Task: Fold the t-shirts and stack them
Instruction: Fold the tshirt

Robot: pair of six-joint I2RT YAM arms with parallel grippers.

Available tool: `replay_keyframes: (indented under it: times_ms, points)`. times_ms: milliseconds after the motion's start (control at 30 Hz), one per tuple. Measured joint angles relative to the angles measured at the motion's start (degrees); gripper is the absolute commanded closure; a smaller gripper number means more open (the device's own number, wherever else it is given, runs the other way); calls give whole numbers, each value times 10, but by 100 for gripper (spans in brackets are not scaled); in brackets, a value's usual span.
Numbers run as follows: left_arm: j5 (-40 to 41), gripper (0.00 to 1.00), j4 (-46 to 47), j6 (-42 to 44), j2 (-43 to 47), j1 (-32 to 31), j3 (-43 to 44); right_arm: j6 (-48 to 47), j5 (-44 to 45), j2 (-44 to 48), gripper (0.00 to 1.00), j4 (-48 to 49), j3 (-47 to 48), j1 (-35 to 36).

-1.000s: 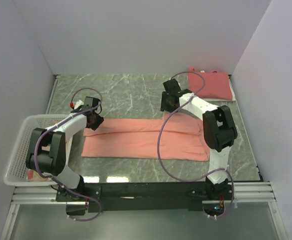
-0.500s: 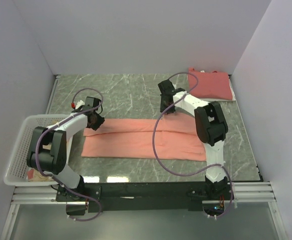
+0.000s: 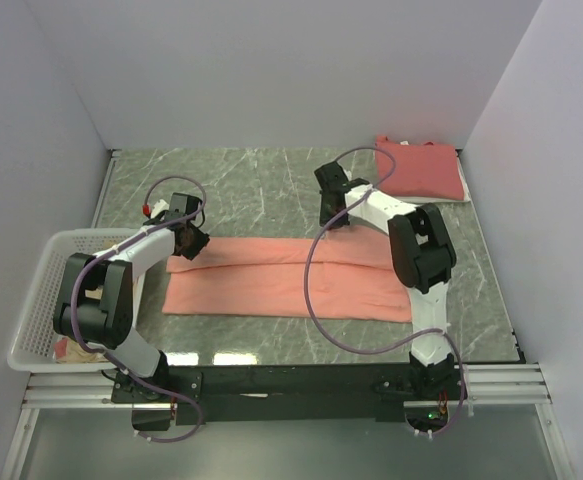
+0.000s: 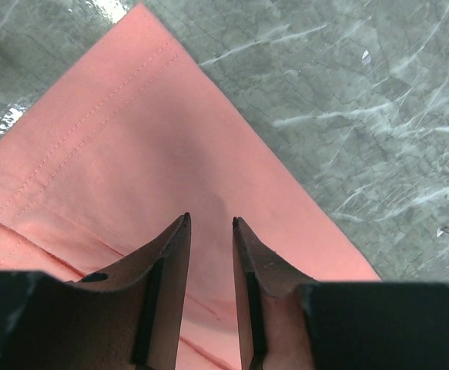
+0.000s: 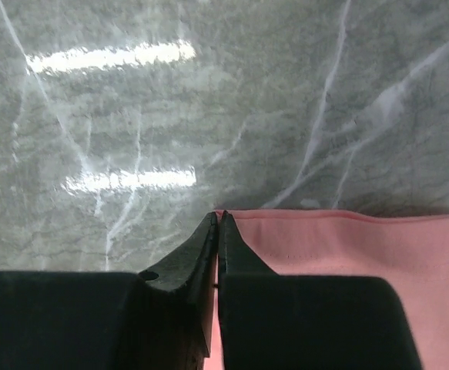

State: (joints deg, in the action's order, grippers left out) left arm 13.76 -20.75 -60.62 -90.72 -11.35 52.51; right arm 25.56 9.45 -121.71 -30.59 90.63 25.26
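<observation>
**Two arms at the far edge of the salmon shirt**

The salmon-orange t-shirt point(image 3: 291, 280) lies flat on the marble-patterned desk point(image 3: 251, 190), folded into a long band that runs from left to right in front of both arm bases. A fold line runs along its length.

The left end effector point(image 4: 210, 219) hangs over the band's far left corner. Its jaws are released, with a narrow gap between them. Through that gap I see the cloth below, and nothing is caught between the fingers.

The right end effector point(image 5: 218, 216) is further along the same far edge, towards the right. It is clenched tight, its two tips pressed together at a hemmed corner of the shirt. From here I cannot tell whether any cloth is pinched between them or whether they only sit beside the hem.

The coral-red t-shirt point(image 3: 426, 170) lies folded in the far right corner of the desk, close beside the right arm. The white lattice basket point(image 3: 41, 270) stands at the left side, beside the left arm.
</observation>
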Motion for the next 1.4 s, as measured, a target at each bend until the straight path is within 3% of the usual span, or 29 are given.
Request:
replay_keyframes:
  times_ms: [867,1233,1367,1400]
  points:
    - [-11,65,14,11,5,-1,-17,86,21,355,100,109,-361,34]
    - [-19,65,15,12,6,-1,-18,175,46,477,100,169,-502,115]
    - [-20,66,15,12,6,-1,-18,219,61,515,94,189,-561,152]
    - [-20,66,15,12,6,-1,-18,227,65,522,86,195,-572,159]
